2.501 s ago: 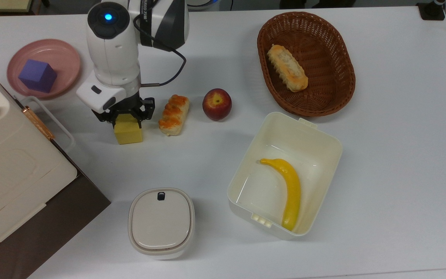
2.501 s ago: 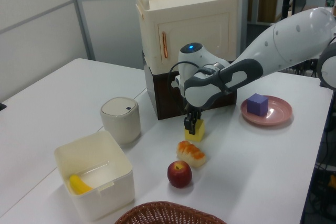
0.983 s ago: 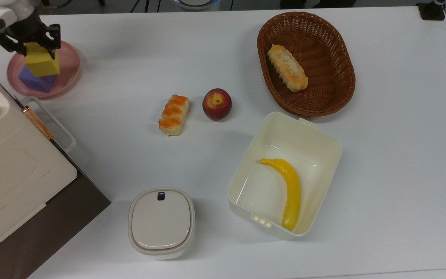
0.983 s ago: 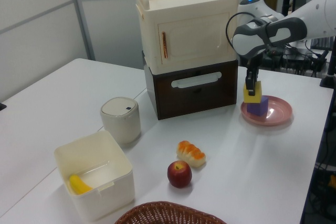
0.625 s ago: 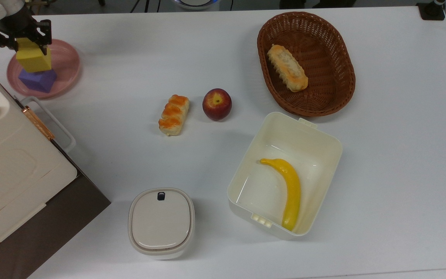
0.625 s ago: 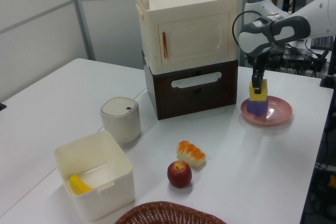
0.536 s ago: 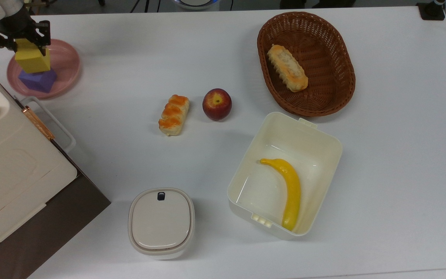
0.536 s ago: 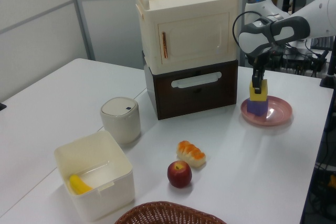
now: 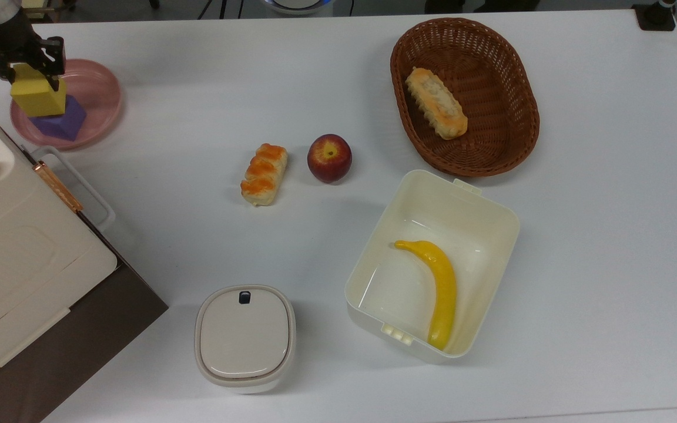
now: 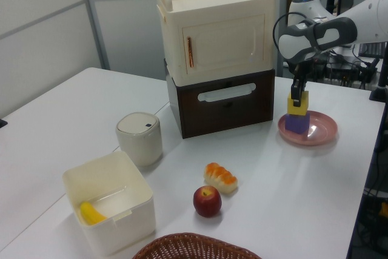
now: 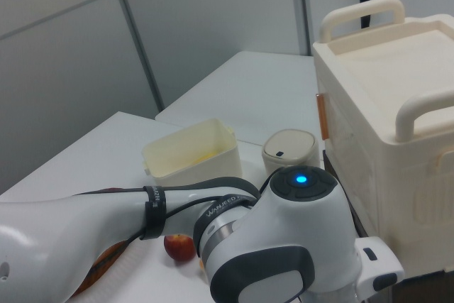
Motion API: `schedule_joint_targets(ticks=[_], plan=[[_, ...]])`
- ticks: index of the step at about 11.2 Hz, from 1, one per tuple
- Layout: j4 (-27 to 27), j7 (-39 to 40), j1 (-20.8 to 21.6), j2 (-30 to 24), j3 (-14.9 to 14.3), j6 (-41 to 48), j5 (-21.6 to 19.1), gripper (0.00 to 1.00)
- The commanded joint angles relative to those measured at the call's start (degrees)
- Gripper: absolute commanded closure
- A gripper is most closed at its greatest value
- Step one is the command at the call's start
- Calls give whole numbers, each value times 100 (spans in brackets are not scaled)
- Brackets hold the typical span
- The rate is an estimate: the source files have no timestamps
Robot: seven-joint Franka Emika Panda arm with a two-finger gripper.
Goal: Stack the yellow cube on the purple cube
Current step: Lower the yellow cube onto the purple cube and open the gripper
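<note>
Upper left of the top view: the gripper (image 9: pixel 21 63) has carried the yellow cube (image 9: pixel 37 97) down onto the purple cube (image 9: pixel 59 122) in the pink plate (image 9: pixel 99 94), and it's clamped on it still. Placement looks nearly done; release remains.

The gripper (image 9: pixel 28 63) is seen at the far upper left of the top view, pointed straight down. Its jaws are closed against two opposite sides of the yellow cube (image 9: pixel 37 95). In the left view the arm (image 10: pixel 339 25) is stretched in from the left view's right, its wrist bent downward. In the right view the white wrist housing carries a lit blue lamp.
</note>
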State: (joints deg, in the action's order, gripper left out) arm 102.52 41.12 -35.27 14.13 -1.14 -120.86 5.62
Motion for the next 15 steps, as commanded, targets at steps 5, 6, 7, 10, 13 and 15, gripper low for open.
schedule_joint_targets(ticks=[5,6,7,10,13,15], plan=[[-4,2,-6,-68,-44,-87,-123,0],[-4,-33,-6,-94,-44,-78,-158,0],[-4,-164,3,-112,-35,-61,-167,0],[5,-375,117,-182,52,131,-158,0],[5,-1015,555,-200,70,238,-158,0],[-4,-1534,898,-200,62,229,-158,0]])
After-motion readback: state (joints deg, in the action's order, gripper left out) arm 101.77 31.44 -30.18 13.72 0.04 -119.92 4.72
